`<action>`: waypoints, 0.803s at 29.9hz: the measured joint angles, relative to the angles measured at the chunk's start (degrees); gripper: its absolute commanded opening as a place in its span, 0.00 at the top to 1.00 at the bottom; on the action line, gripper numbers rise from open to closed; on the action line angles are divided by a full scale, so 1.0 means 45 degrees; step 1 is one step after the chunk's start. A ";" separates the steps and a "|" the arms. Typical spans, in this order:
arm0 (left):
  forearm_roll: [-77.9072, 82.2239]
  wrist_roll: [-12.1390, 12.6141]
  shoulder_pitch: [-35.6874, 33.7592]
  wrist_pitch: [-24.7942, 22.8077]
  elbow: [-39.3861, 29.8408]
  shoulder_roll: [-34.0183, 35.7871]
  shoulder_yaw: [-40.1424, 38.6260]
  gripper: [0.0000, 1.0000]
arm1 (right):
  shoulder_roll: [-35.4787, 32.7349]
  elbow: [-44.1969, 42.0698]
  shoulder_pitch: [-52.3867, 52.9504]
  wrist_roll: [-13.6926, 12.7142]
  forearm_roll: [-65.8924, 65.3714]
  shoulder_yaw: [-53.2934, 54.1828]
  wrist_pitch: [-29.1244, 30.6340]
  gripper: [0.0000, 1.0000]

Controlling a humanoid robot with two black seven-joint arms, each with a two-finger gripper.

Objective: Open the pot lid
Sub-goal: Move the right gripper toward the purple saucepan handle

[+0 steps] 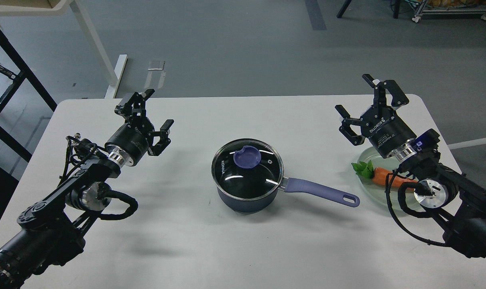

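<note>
Lid (247,167) sits on pot (249,198), centre of surface (210,249). My left tool (157,115) and right tool (356,101): fingers apart, holding nothing, well clear either side.

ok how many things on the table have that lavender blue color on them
2: the lid has a lavender-blue knob and sits closed on the pot at the table's center; the pot's long handle points right toward the glass plate. None seem hidden.

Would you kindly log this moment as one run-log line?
lid: on pot | left end effector: open, clear | right end effector: open, clear | carrot: on plate
</note>
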 measured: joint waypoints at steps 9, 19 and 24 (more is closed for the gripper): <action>0.0011 0.0138 0.0080 -0.0010 0.0008 0.0277 0.0192 0.01 | 0.0057 0.0009 0.0020 0.0000 -0.0164 -0.0001 0.0000 0.00; -0.0135 0.0009 -0.0261 -0.0405 0.0588 0.0792 0.0257 0.01 | -0.2037 0.1079 0.1390 0.0000 -0.2770 -0.0077 0.0002 0.00; -0.0109 -0.0001 -0.0299 -0.0928 0.0343 0.0742 0.0262 0.01 | -0.3502 0.3162 0.2720 0.0001 -0.6736 -0.0524 0.0007 0.00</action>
